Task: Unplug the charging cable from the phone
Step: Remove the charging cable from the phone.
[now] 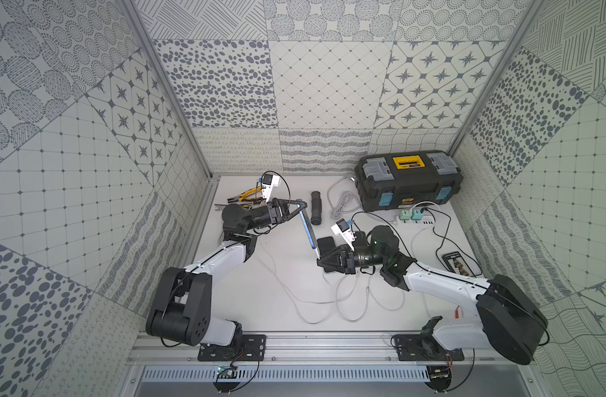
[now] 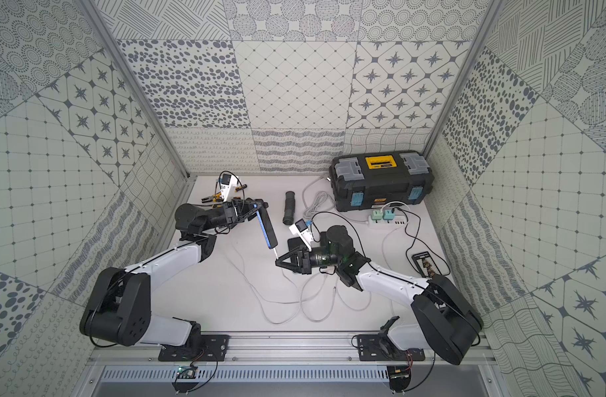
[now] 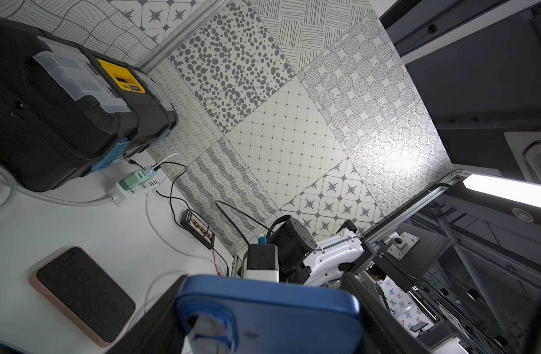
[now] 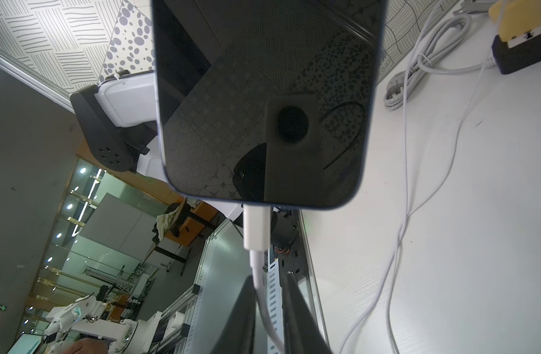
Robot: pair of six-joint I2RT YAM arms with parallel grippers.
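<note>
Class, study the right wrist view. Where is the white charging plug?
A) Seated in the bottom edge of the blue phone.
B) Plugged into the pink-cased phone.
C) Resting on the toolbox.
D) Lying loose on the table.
A: the white plug sits in the bottom edge of the blue phone, with the right hand around the cable just below it.
</note>
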